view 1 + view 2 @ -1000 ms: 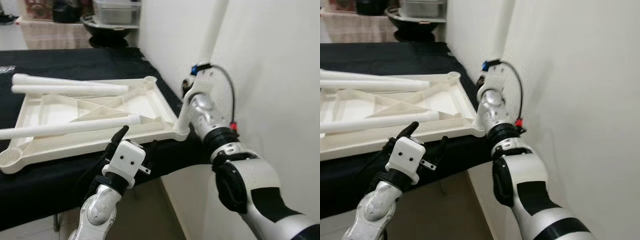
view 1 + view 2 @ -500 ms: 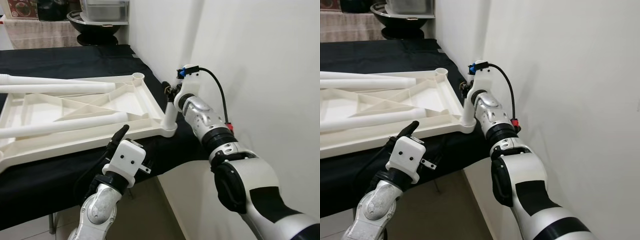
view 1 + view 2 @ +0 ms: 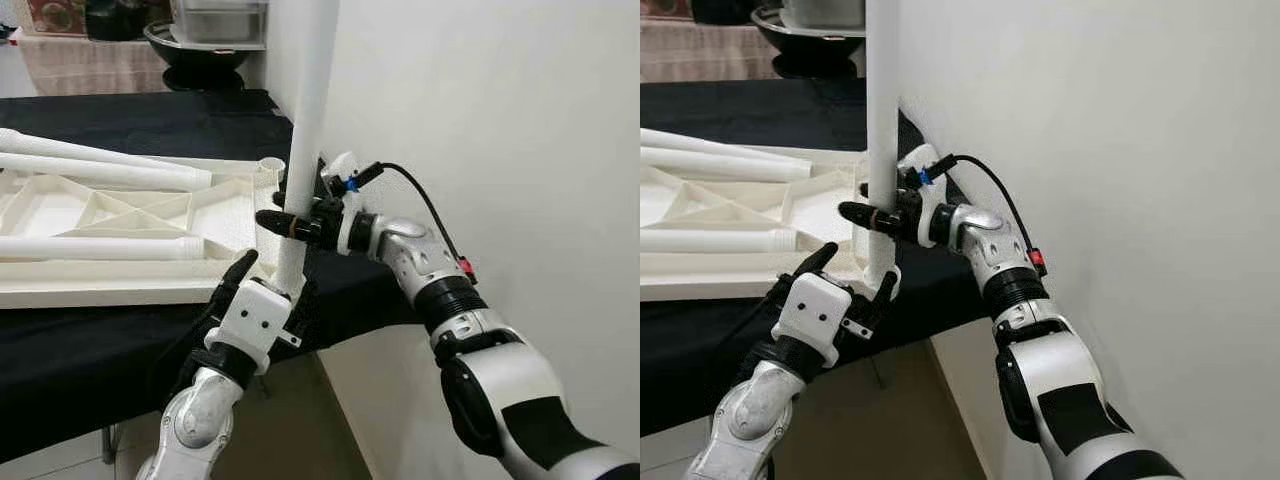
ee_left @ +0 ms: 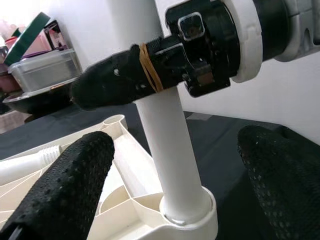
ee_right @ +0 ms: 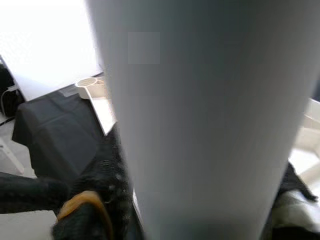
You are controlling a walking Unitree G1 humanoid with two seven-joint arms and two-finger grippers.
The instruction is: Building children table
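The white tabletop (image 3: 120,290) lies upside down on the black-covered table (image 3: 90,340). A white leg (image 3: 305,120) stands upright in its near right corner socket (image 4: 189,220). My right gripper (image 3: 276,220) is shut on this leg a little above the socket, its fingers pointing left; the leg (image 5: 200,115) is very close in the right wrist view. My left gripper (image 3: 272,278) is open just below, its fingers (image 4: 65,190) on either side of the leg's (image 4: 170,145) base without touching. Three loose legs (image 3: 100,170) (image 3: 100,247) lie on the tabletop.
A white wall (image 3: 480,110) stands close on the right, just behind the right arm. At the back are a dark bowl (image 3: 200,45) and a clear plastic box (image 3: 215,18). The table's front edge drops to the floor (image 3: 60,465) near my left arm.
The right wrist has swung round so its fingers point left across the upright leg. The tabletop's near corner has slid left, between the left gripper's fingers. The left arm has stayed put.
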